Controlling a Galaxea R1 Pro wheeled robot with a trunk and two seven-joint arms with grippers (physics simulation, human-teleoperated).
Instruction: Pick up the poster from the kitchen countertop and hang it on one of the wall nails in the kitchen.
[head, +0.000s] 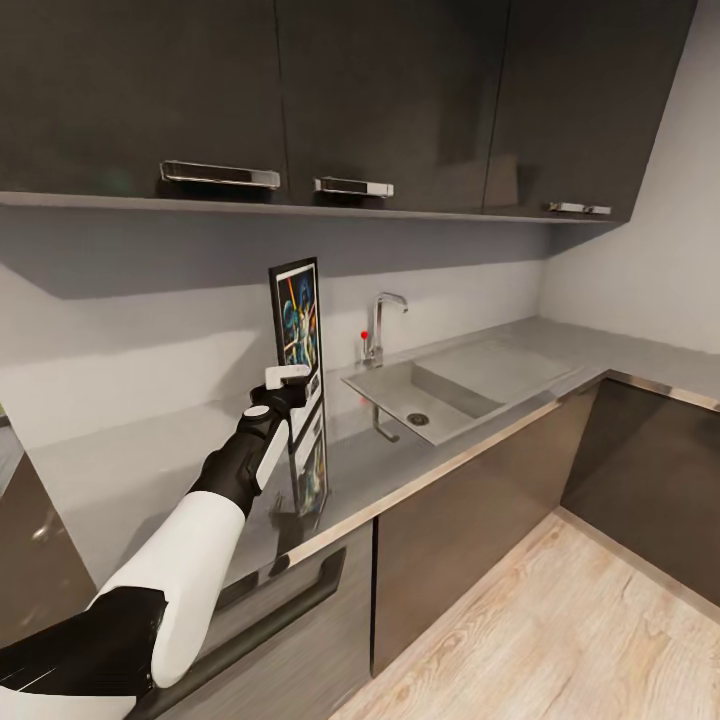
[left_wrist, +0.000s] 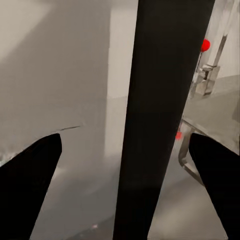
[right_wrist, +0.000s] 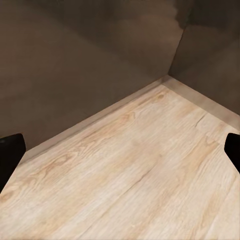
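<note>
The poster (head: 298, 318) stands upright and at an angle to me on the grey kitchen countertop (head: 140, 470), left of the sink, with its mirror image in the metal below it. My left gripper (head: 286, 377) is at the poster's lower part, open. In the left wrist view the poster's dark edge (left_wrist: 162, 115) runs as a tall band between the two black fingers (left_wrist: 30, 185), which stand well apart from it on either side. My right gripper (right_wrist: 122, 150) hangs open over the light wood floor (right_wrist: 135, 170) with nothing between its fingers.
An inset sink (head: 425, 395) with a chrome faucet (head: 384, 322) lies right of the poster. Glossy dark upper cabinets (head: 380, 100) overhang the worktop, which turns a corner at the far right. Lower cabinet fronts (head: 470, 530) stand below, and floor opens to the right.
</note>
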